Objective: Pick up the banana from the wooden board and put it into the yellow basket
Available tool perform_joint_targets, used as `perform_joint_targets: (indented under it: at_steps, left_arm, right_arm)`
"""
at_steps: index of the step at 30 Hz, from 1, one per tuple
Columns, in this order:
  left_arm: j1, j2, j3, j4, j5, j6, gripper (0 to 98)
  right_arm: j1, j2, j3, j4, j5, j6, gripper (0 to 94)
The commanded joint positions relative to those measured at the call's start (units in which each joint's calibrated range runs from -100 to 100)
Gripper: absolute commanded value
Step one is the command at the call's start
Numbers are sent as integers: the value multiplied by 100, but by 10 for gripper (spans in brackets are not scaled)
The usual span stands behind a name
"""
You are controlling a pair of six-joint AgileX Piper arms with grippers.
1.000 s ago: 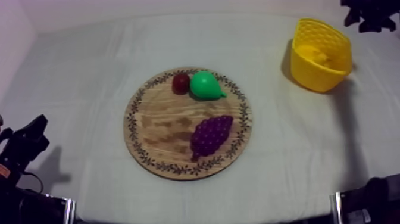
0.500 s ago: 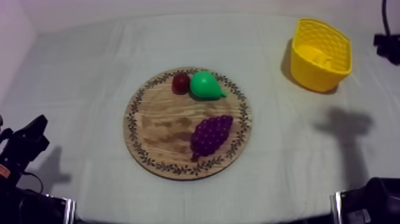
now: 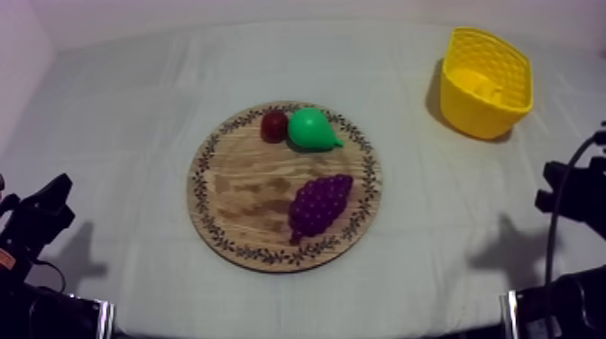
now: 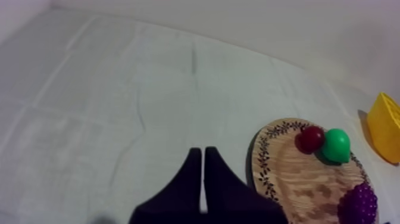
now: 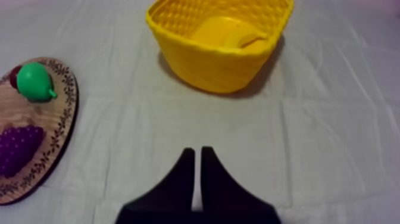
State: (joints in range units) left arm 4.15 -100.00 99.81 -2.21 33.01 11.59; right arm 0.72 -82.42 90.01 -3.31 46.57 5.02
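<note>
**Top view.** We see the round wooden board [image 3: 243, 194] at the centre of the frame, on a counter [image 3: 424, 270] under a grey-white cloth [image 3: 135, 108]. Three toy fruits lie on the board. A small red fruit [image 3: 273, 126] and a green pear [image 3: 311, 129] sit side by side at its upper rim. A purple bunch of grapes [image 3: 320, 206] lies toward its lower right, apart from the other two. The yellow basket [image 3: 482, 117] stands at the upper right of the frame, well apart from the board, and the banana [image 3: 476, 86] lies inside it. The left arm [image 3: 36, 221] sits low at the lower left edge. The right arm [image 3: 573, 180] enters at the right edge, below the basket, and its shadow falls on the cloth.

**Left wrist view.** The left hand [image 4: 203, 154] is clenched on nothing, its two black fingers lying together as a narrow wedge over bare cloth, near the board's patterned rim. The small red fruit and the pear lie beyond it.

**Right wrist view.** The right hand [image 5: 197, 152] is likewise clenched on nothing and faces the basket. A stretch of bare cloth lies between the two. The board, with the pear and the grapes, lies off to one side. We find the banana enclosed by the basket's walls.
</note>
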Motion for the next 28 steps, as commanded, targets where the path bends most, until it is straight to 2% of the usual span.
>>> perform_joint_targets:
  at_steps: [1, 10, 19, 28]
  left_arm:
    - [1, 0, -3, -1, 5, -2, 1]
    - [1, 0, -3, -1, 5, 0, 1]
    - [1, 0, -3, -1, 5, 2, 1]
    - [1, 0, -3, -1, 5, 1, 1]
  right_arm:
    - [45, -512, 448, -21, -45, 18, 7]
    - [-35, -1196, 865, 161, -529, -245, 5]
    - [58, -1320, 961, 209, -826, 614, 3]
    - [60, -1325, 965, 211, -842, 648, 3]
